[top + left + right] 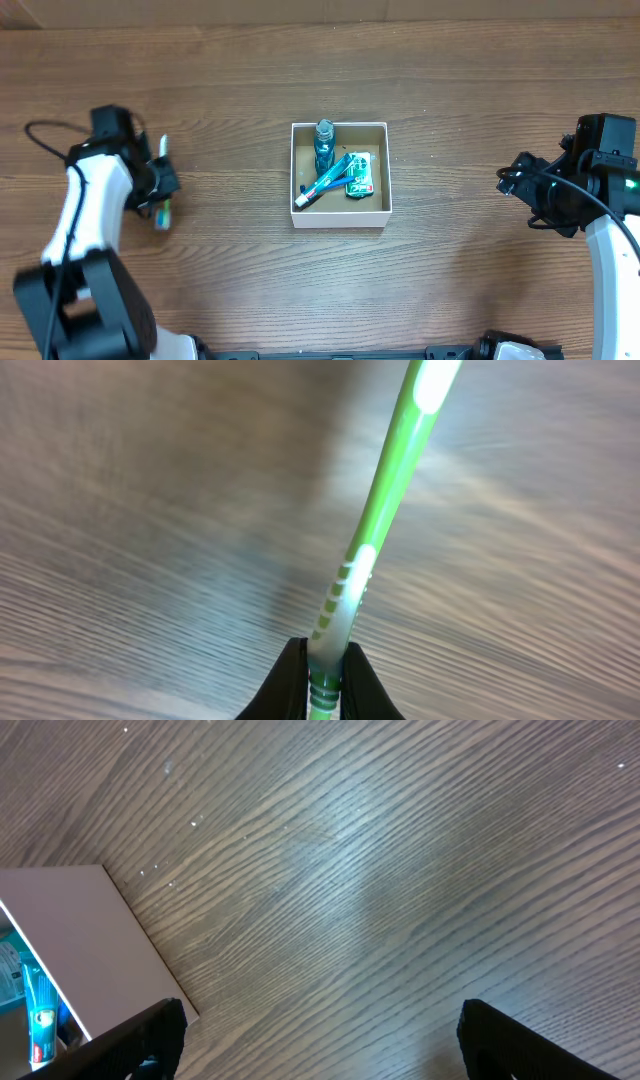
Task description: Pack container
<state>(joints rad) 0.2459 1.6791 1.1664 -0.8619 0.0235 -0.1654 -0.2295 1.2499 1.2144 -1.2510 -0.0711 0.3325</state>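
The left arm (85, 205) stands bent at the left of the overhead view, its left gripper (322, 680) clamped on a green toothbrush (385, 490). The right arm (612, 235) curves in opposite, the right gripper (322, 1020) spread wide, holding nothing

In the black left gripper (325, 665), the toothbrush (385, 490) is bright green with white patches and green stripes. The box (339, 220) has white walls; the surface (450, 100) is brown wood-grain.
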